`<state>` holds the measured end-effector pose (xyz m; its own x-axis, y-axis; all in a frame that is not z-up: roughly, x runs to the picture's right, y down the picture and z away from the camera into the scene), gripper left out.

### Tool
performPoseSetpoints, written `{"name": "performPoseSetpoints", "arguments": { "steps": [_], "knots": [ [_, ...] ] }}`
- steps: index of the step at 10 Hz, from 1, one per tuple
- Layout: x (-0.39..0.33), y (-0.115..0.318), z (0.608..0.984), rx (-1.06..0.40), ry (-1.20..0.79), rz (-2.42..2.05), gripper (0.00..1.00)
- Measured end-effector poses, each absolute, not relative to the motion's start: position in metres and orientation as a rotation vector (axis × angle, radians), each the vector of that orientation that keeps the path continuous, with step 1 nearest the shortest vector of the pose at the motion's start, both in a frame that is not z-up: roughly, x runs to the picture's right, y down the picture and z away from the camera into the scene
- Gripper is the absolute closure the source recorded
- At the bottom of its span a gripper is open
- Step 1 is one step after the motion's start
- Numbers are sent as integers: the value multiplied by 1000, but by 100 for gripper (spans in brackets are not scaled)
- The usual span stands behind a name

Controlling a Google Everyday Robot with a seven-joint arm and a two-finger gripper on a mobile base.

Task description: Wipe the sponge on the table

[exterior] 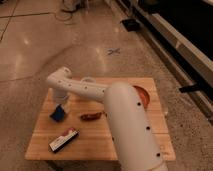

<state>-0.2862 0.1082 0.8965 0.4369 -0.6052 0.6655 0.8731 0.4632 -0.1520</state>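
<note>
Where the white arm [125, 115] bends down over the left part of the table [100, 146], the gripper [60, 104] sits directly above the sponge [57, 114], at or on its top. Whether it is spread or pinching the sponge cannot be told.

- Sponge: small bright blue block resting on the wood at the table's left, middle left of the frame, turned askew to the table's edges.
- Table: rectangular, light wooden slats, filling the lower centre of the frame.
- Arm: enters at the lower right, crosses the table toward the upper left, turns at an elbow over the far left corner, then drops to the gripper.
- Box [63, 139]: flat, black, red and white, lying askew near the front left edge, below the sponge in the frame and apart from it.
- Brown item [91, 117]: small, elongated and reddish-brown, at the table's centre, right of the sponge and just beside the arm. Its kind is unclear.
- Bowl [142, 95]: orange, on the far right part of the table, partly hidden by the arm.
- White round object [88, 80]: at the far edge, mostly behind the arm. Its kind is unclear.
- Floor [30, 55]: speckled and glossy, with a blue cross mark [114, 51] at upper centre.
</note>
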Motion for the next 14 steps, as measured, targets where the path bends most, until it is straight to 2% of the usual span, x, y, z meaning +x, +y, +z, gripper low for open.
{"name": "performPoseSetpoints", "arguments": {
  "steps": [3,6,8,10,14],
  "knots": [
    [-290,108,904,-537,-572,-987,36],
    [-285,109,909,-555,-550,-990,61],
    [-278,113,910,-573,-533,-980,83],
    [-261,111,911,-582,-510,-949,99],
    [-229,94,911,-566,-476,-873,100]
  ]
}}
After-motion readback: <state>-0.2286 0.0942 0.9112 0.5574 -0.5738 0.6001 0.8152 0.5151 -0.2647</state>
